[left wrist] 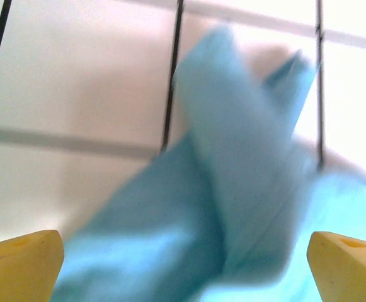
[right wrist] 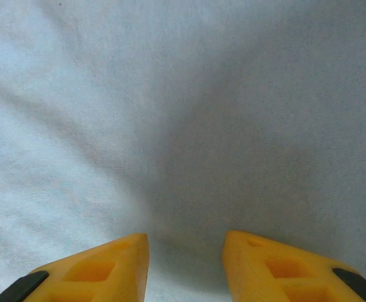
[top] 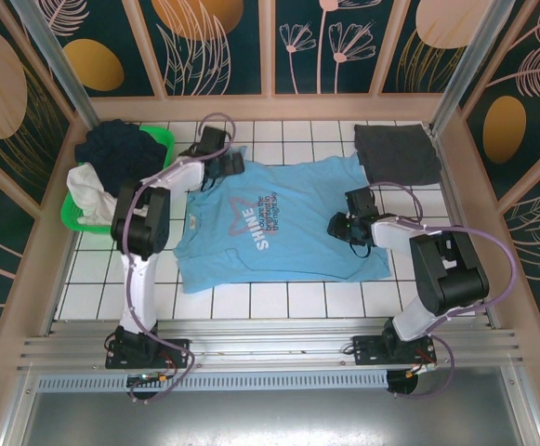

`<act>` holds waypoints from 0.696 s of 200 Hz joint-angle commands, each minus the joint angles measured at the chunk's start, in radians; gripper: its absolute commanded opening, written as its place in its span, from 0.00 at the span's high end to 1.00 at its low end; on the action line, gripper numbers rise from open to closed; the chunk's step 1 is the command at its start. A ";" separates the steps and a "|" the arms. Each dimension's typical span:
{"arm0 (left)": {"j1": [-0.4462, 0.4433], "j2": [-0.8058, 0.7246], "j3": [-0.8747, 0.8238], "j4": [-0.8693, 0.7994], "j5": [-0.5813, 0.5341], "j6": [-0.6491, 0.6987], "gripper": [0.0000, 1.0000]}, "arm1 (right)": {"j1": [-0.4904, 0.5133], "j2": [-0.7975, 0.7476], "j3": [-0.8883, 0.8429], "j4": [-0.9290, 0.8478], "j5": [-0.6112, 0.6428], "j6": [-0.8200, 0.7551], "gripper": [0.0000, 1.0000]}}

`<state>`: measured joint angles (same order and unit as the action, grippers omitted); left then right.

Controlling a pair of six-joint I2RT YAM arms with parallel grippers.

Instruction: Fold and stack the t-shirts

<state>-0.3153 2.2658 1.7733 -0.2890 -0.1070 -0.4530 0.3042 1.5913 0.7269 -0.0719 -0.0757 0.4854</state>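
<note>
The light blue t-shirt (top: 279,246) with the white-and-pink "SHINE" star print (top: 251,223) lies spread flat, print up, on the white tiled table (top: 279,299). My left gripper (top: 228,165) is at the shirt's far left sleeve. In the left wrist view its yellow fingers (left wrist: 22,264) stand wide apart, open, with the rumpled blue sleeve (left wrist: 233,170) between them. My right gripper (top: 341,226) hovers low over the shirt's right part. It is open, its fingertips (right wrist: 116,264) a short gap apart above smooth blue cloth (right wrist: 183,113). The dark grey t-shirt (top: 398,153) lies folded at the back right.
A green plastic basket (top: 164,141) stands at the back left, holding dark navy cloth (top: 121,147) and white cloth (top: 91,190). Patterned walls close in the table on three sides. Bare tiles (top: 288,139) show behind the blue shirt and along the near edge.
</note>
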 commanded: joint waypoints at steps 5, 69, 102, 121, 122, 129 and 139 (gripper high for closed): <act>-0.001 0.169 0.222 -0.140 -0.020 0.025 0.01 | -0.003 0.002 -0.052 -0.092 0.034 0.034 0.61; -0.001 0.212 0.245 -0.021 0.092 0.008 0.46 | -0.074 -0.080 -0.118 -0.110 0.045 0.034 0.61; 0.000 0.174 0.258 0.015 0.155 0.006 0.92 | -0.075 -0.090 -0.102 -0.115 0.044 0.018 0.61; -0.001 0.067 0.173 0.034 0.102 0.004 1.00 | -0.075 -0.099 -0.098 -0.111 0.037 0.016 0.61; -0.001 0.060 0.166 0.037 0.099 0.005 1.00 | -0.075 -0.099 -0.098 -0.110 0.036 0.015 0.61; -0.002 0.009 0.113 0.060 0.076 0.001 1.00 | -0.076 -0.099 -0.097 -0.105 0.024 0.015 0.61; -0.012 -0.076 0.035 0.106 0.049 -0.002 1.00 | -0.075 -0.100 -0.095 -0.098 0.011 0.015 0.61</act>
<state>-0.3164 2.3974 1.9293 -0.2779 -0.0013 -0.4500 0.2363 1.4967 0.6430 -0.0887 -0.0624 0.5068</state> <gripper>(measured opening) 0.049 0.387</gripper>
